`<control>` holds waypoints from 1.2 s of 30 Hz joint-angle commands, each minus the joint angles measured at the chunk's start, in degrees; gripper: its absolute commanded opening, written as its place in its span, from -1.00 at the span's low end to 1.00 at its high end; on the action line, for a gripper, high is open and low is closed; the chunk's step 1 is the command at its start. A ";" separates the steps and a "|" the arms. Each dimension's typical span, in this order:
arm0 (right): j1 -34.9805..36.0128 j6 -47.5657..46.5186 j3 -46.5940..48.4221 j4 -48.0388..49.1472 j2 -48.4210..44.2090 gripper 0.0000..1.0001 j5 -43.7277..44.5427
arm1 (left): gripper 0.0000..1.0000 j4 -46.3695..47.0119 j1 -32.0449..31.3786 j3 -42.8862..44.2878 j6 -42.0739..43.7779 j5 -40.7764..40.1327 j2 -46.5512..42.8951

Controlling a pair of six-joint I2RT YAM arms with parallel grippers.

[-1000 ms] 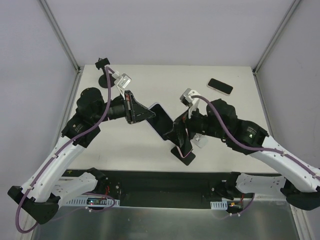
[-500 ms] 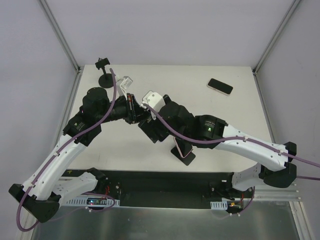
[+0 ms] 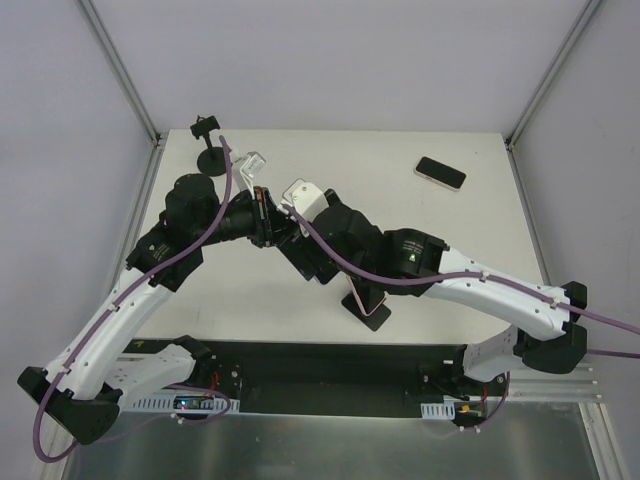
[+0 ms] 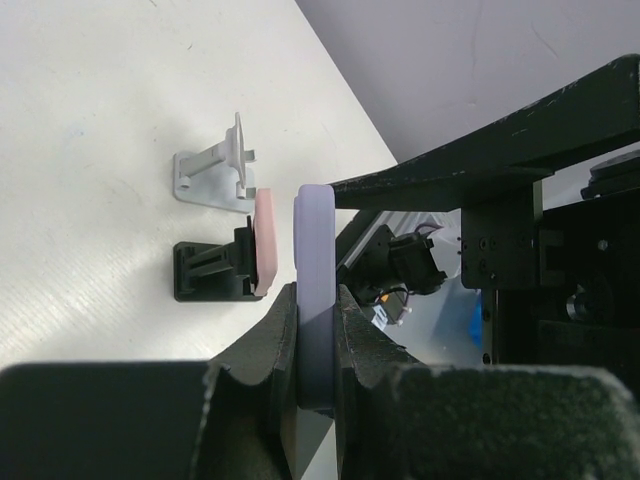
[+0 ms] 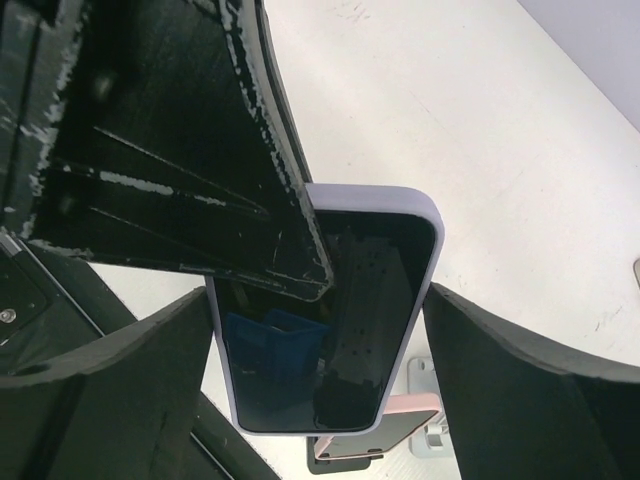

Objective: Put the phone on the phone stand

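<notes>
My left gripper [image 4: 316,300] is shut on one end of a lavender-cased phone [image 4: 315,235] and holds it tilted in the air over the table's middle. In the top view the left gripper [image 3: 268,222] meets my right gripper [image 3: 303,256] there. In the right wrist view the right gripper [image 5: 318,300] is open. Its fingers straddle the phone's [image 5: 330,330] two long sides with small gaps. A white phone stand [image 4: 215,170] stands empty on the table below. It is hidden under the right arm in the top view.
A pink-cased phone [image 3: 370,308] sits on a black stand [image 4: 205,272] near the front edge. Another black stand [image 3: 208,152] is at the back left. A dark phone [image 3: 440,172] lies flat at the back right.
My right arm swung left from beside the stands to the phone held by the left gripper, and its open fingers now straddle it. The left gripper still holds the phone.
</notes>
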 commanded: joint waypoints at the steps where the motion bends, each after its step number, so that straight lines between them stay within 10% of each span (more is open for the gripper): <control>1: 0.27 0.67 3.58 -0.18 0.86 0.59 1.17 | -1.00 4.40 -0.40 3.89 -2.69 1.41 -0.36; 6: 0.27 0.32 4.19 -0.53 1.57 -0.08 0.99 | -1.00 4.84 -0.40 4.24 -2.96 2.38 -0.10; 10: 0.01 0.32 3.49 -0.53 1.39 -0.98 1.78 | -0.99 5.89 -0.40 4.94 -3.57 4.75 0.34; 18: -0.17 -4.15 -6.86 9.21 -8.26 -0.99 6.42 | 0.98 8.45 0.04 3.54 -2.09 1.18 -3.87; 25: -13.32 -10.02 -26.01 17.89 -28.02 -0.99 2.94 | 0.98 4.41 0.66 0.64 2.31 -12.46 -11.16; 36: -33.29 -15.60 -61.10 41.91 -53.63 -0.99 -22.72 | 0.98 3.88 0.66 -0.33 0.21 -10.63 -7.57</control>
